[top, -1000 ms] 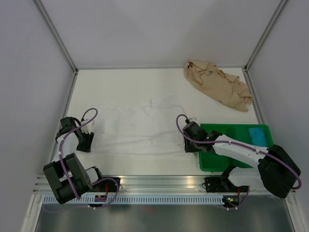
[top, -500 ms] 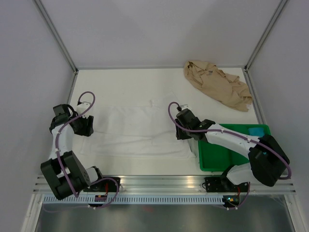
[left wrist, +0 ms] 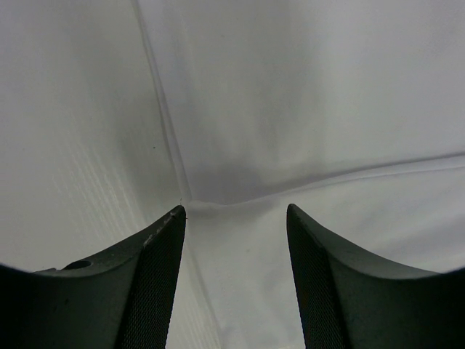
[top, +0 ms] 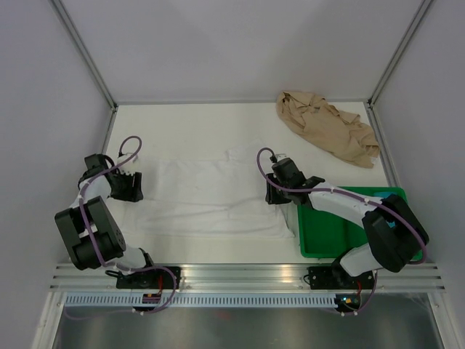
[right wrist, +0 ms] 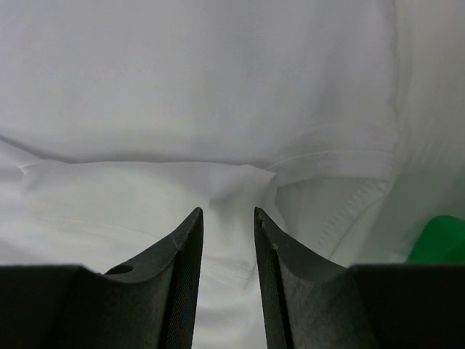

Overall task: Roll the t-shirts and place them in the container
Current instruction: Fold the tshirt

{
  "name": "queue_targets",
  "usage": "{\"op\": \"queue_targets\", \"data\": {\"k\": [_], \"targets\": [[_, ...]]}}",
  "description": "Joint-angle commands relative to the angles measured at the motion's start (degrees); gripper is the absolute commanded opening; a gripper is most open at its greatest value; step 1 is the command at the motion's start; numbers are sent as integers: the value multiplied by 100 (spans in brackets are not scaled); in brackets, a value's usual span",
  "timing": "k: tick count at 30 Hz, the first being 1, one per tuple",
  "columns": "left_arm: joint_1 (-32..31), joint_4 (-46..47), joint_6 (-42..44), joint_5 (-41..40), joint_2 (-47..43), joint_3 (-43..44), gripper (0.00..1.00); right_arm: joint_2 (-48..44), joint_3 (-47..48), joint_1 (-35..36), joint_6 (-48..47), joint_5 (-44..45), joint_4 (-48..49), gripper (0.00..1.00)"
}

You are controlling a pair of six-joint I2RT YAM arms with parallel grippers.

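Observation:
The white t-shirt (top: pixel 203 193) lies spread flat across the middle of the table. My left gripper (top: pixel 128 186) is low at its left edge. In the left wrist view the left gripper (left wrist: pixel 236 211) stands open, with a corner of white cloth (left wrist: pixel 327 109) lying flat between the wide-apart fingers. My right gripper (top: pixel 279 190) is at the shirt's right side. In the right wrist view the right gripper (right wrist: pixel 228 211) has its jaws close together, with the white fabric (right wrist: pixel 182 73) lying on the table beneath and beyond the tips. The tan t-shirt (top: pixel 327 129) lies crumpled at the back right.
A green tray (top: pixel 341 233) stands at the front right, under my right forearm; its corner (right wrist: pixel 439 240) shows in the right wrist view. Grey walls with metal posts close in the table on three sides.
Both grippers have moved away from the shirt's near edge toward its middle. The left jaws have widened. The white shirt lies much as before.

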Motion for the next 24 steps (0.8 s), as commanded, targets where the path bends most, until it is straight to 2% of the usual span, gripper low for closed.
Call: {"op": "queue_targets", "data": {"k": [1, 8, 11, 17, 18, 19, 21, 24], "targets": [[-16, 93, 83, 326, 140, 42, 63, 155, -57, -79, -114, -217, 343, 41], [-130, 216, -189, 406, 499, 217, 63, 217, -197, -140, -114, -217, 536, 38], [-270, 234, -268, 64, 605, 235, 58, 243, -276, -149, -62, -209, 668, 34], [-280, 251, -400, -156, 746, 182, 33, 445, -355, -236, -79, -542, 940, 21], [-280, 269, -409, -165, 711, 173, 20, 472, -373, -254, -70, -569, 967, 14], [-271, 286, -461, -183, 694, 156, 12, 472, -390, -289, -79, -578, 1011, 11], [-280, 374, -523, -183, 641, 147, 3, 472, -452, -333, -79, -604, 1046, 0], [-271, 479, -663, -192, 588, 164, 2, 437, -522, -430, -88, -587, 1081, 0]]}}
